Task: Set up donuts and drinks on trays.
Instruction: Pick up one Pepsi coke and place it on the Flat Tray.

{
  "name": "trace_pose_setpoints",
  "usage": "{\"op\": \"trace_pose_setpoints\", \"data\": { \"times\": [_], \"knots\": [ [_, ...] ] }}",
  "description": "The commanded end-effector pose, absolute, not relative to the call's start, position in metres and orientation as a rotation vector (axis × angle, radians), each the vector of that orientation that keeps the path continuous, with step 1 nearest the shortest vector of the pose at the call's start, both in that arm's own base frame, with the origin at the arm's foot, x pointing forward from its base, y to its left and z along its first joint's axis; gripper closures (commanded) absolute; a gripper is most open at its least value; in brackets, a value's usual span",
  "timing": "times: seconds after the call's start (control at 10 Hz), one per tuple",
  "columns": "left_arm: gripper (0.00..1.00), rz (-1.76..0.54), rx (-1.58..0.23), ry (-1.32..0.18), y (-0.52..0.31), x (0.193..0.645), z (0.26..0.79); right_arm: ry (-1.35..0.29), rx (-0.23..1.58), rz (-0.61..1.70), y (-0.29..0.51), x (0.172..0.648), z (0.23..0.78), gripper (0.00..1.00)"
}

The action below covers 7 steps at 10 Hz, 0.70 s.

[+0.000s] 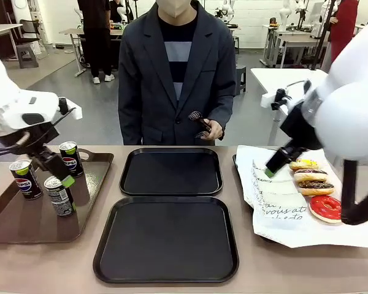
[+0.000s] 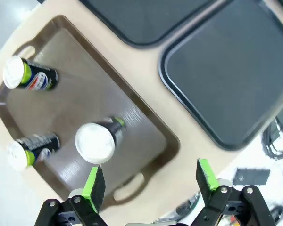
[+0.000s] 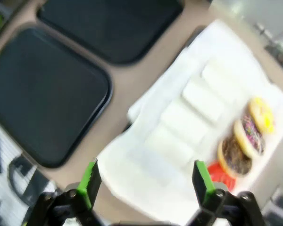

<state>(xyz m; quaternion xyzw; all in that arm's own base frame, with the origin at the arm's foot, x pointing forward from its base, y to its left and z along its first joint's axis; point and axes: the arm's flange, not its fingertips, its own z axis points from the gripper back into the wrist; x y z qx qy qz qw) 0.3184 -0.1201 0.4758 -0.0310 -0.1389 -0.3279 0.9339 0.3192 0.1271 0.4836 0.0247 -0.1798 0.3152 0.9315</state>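
Black and bare, 2 trays sit mid-table, rims nearly touching. 3 dark cans stand on a brown tray at left; 4 donuts — yellow, 2 chocolate, 1 red — line white paper at right. Left gripper and right gripper hover wide open, empty.

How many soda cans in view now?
3, all upright on the brown tray: far can by its back rim, left can at its left side, near can closest to the robot. None looks hidden.
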Motion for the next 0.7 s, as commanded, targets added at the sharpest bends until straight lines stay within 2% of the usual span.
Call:
{"op": "trace_pose_setpoints", "data": {
  "times": [0.0, 0.1, 0.2, 0.4, 0.5, 0.6],
  "knots": [
    [0.00, -0.651, -0.112, -0.274, -0.092, 0.265, 0.442, -0.221, 0.106, 0.682, 0.091, 0.246, 0.437, 0.00],
    [0.00, -0.671, -0.063, -0.284, -0.120, 0.318, 0.476, -0.251, 0.094, 0.639, 0.084, 0.258, 0.431, 0.00],
    [0.00, -0.671, -0.063, -0.284, -0.120, 0.318, 0.476, -0.280, 0.062, 0.649, 0.118, 0.302, 0.486, 0.00],
    [0.00, -0.669, -0.079, -0.265, -0.116, 0.308, 0.483, -0.233, 0.067, 0.640, 0.109, 0.294, 0.486, 0.00],
    [0.00, -0.547, -0.356, -0.287, -0.095, 0.328, 0.476, -0.242, 0.359, 0.495, 0.078, 0.314, 0.474, 0.00],
    [0.00, -0.437, -0.565, -0.303, -0.068, 0.337, 0.473, -0.266, 0.562, 0.366, 0.041, 0.323, 0.464, 0.00]
  ]
}}
